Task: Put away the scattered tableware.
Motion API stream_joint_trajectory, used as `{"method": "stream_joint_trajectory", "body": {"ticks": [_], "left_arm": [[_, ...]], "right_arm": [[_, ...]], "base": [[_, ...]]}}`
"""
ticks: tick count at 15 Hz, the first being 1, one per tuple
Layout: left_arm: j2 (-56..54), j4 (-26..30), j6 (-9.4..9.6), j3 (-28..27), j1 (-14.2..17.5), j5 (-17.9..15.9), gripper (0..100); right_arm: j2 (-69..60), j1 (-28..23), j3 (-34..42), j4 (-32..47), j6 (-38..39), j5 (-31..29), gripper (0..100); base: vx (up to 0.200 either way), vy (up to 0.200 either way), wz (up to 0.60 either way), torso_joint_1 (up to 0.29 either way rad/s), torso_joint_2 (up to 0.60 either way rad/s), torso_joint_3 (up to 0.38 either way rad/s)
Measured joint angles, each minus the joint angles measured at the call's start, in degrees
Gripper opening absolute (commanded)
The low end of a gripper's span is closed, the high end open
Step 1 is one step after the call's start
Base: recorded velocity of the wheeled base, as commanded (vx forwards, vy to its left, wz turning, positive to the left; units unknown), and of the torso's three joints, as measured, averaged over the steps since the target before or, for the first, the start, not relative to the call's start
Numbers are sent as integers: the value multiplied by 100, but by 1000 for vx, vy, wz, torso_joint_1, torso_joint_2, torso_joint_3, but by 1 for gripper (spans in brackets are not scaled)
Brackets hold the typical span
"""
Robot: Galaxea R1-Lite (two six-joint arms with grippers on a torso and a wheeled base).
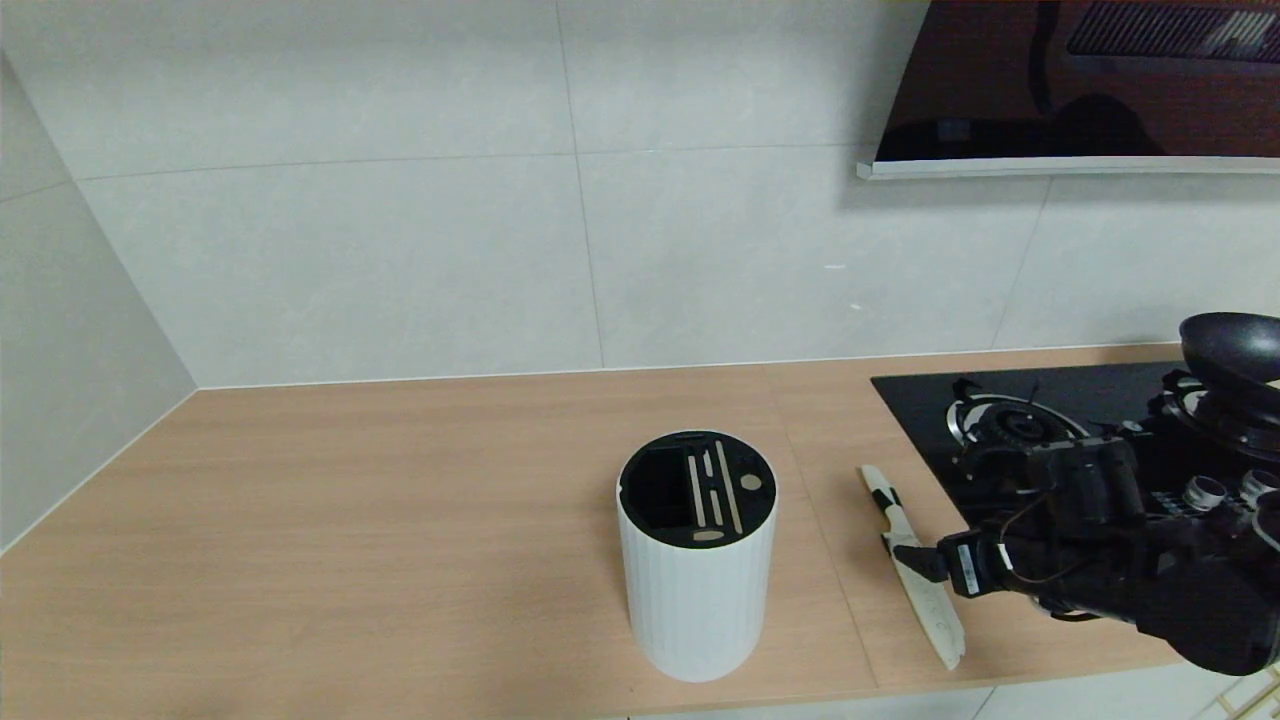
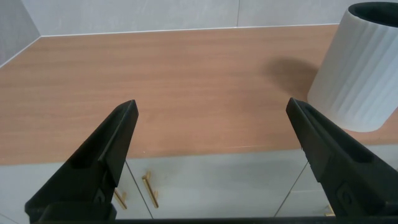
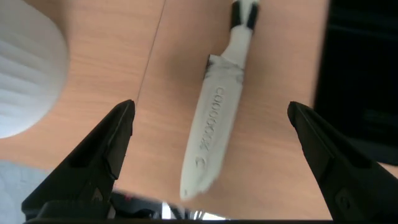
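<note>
The step in hand looks like picking up the white-bladed kitchen knife with a black-and-white banded handle (image 1: 932,612), which lies flat on the light wooden countertop (image 1: 400,520) in the lower right of the head view, its handle pointing towards the back wall and its blade tip near the front edge. The right gripper (image 3: 209,107) hangs over it with its two dark fingers spread wide and nothing held. In the right wrist view the blade runs lengthwise through the gap between them, roughly centred, with bare counter showing on both sides. How high the fingers sit above the blade cannot be told. To do this well, I judge the gripper should shift towards the handle, so it closes on the thicker banded part and not the thin, slippery blade. It should come down squarely and squeeze across the narrow width, because a flat knife can skid. The tall white ribbed cylindrical holder with a black slotted top (image 1: 697,590) stands well to the left of the knife, near the frame's lower centre, and a black glass gas hob (image 1: 920,410) lies just to the knife's right. The left gripper (image 2: 211,104) is open too, empty, beside the front edge of the counter.
</note>
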Motion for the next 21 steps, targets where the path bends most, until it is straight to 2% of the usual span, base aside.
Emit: {"method": "stream_joint_trajectory", "body": {"ticks": [3, 7, 11, 21], "left_arm": [[0, 0, 2, 0, 0, 0, 100], [0, 0, 0, 0, 0, 0, 100], [0, -2, 0, 0, 0, 0, 100], [0, 0, 0, 0, 0, 0, 100]], "right_arm": [[566, 46, -74, -564, 11, -141, 100], [1058, 50, -416, -602, 218, -172, 100], [1460, 55, -857, -597, 561, -513, 100], [1792, 44, -1091, -605, 650, -685, 100]], "base": [[0, 0, 0, 0, 0, 0], [0, 0, 0, 0, 0, 0], [0, 0, 0, 0, 0, 0], [0, 0, 0, 0, 0, 0]]}}
